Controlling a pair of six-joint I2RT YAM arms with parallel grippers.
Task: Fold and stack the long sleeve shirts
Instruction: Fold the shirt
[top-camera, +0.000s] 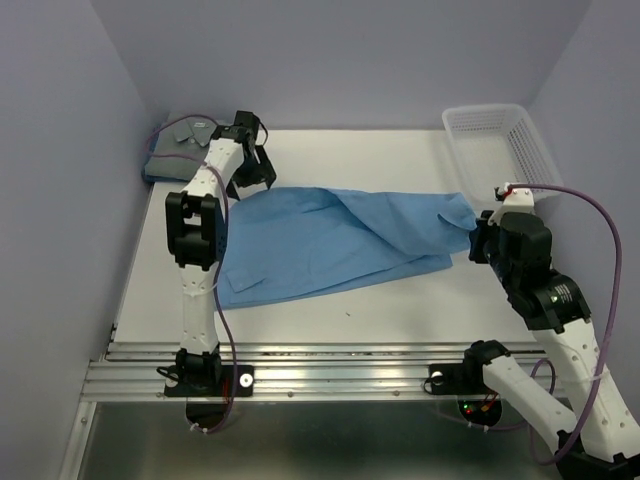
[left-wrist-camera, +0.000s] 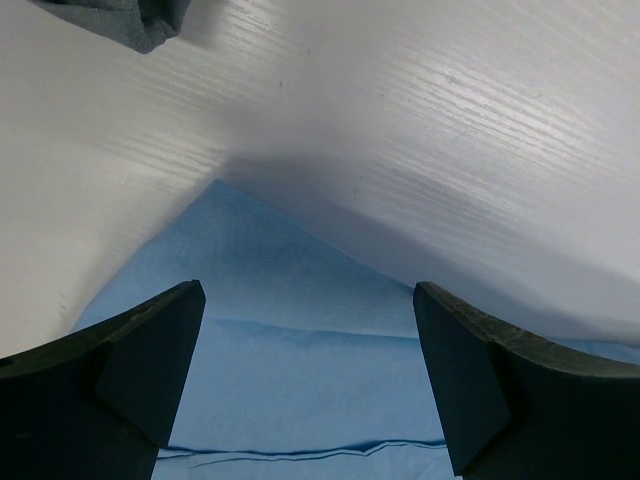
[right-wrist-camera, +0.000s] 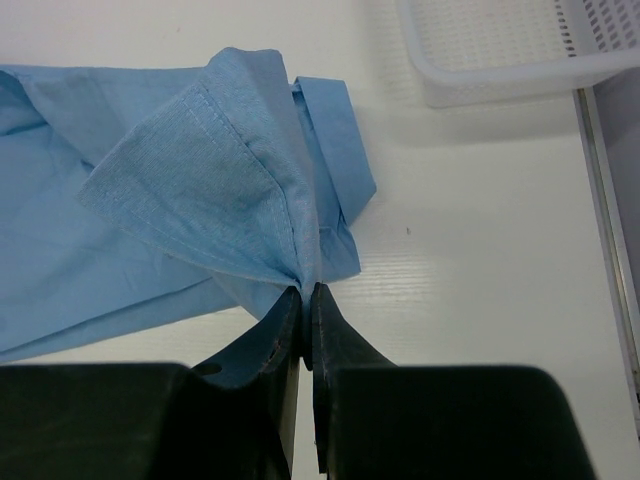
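Your light blue shirt (top-camera: 330, 245) lies spread across the middle of the tabletop (top-camera: 380, 160), running from near the left edge towards the right edge. It is not flat: a diagonal fold crosses its middle, and its right end narrows to a gathered point.

Your right claw (top-camera: 478, 238) is at that point, near the right edge and just on the near side of the white mesh basket (top-camera: 485, 112) in the far right corner. In the right wrist view this claw (right-wrist-camera: 307, 295) is clenched on a pinch of the light blue shirt (right-wrist-camera: 150, 200). The cloth fans out from between the two fingers, with a stitched flap held up in the air and a narrow band lying on the tabletop (right-wrist-camera: 480, 300). The basket's rim (right-wrist-camera: 500, 75) shows beyond it, apart from the cloth.

Your left claw (top-camera: 255, 165) hangs over the shirt's far left corner, and it is released, with nothing between the fingers. In the left wrist view the left claw (left-wrist-camera: 305, 300) has its fingers spread wide. The pointed corner of the blue cloth (left-wrist-camera: 300, 350) lies below and between them on the white tabletop (left-wrist-camera: 450, 120). You cannot tell from that view whether the fingers touch the cloth.

Your grey shirt (top-camera: 178, 145) sits folded in the far left corner, collar up, just beside the left arm. An edge of it (left-wrist-camera: 140, 22) shows at the top of the left wrist view, apart from the blue corner.
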